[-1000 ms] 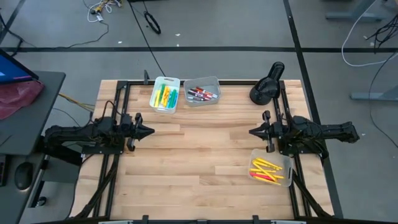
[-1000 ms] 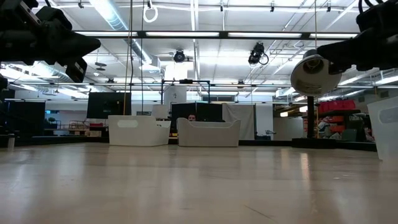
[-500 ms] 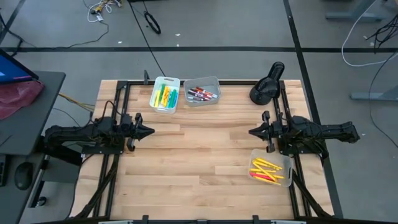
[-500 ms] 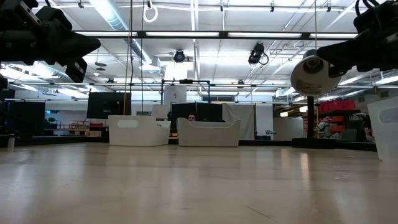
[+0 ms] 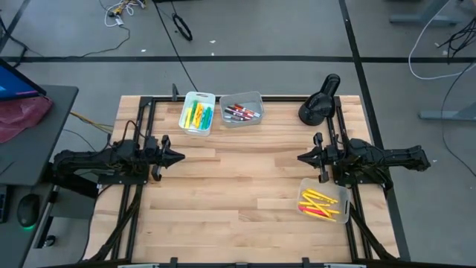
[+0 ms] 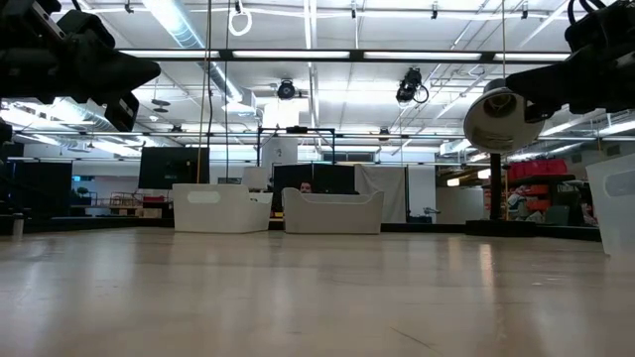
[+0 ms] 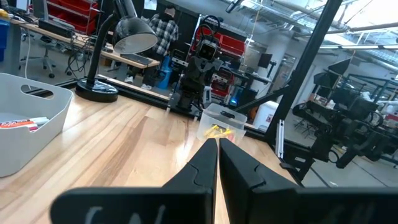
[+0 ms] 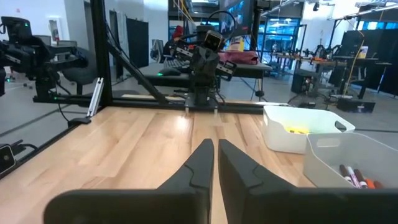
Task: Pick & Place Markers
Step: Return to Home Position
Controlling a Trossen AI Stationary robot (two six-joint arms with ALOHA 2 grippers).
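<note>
Bright, even light falls from long white ceiling strip lights — shadows on the pale wooden plank tabletop are faint and soft. Seen from table height, the wood carries pale streaks of glare.

The left arm and right arm are matte black, built of blocky segments that narrow toward the jaws. The left gripper ends in dark wedge-shaped fingers tapering to thin tips. A thin dark cable seems to loop just behind the jaws.
</note>
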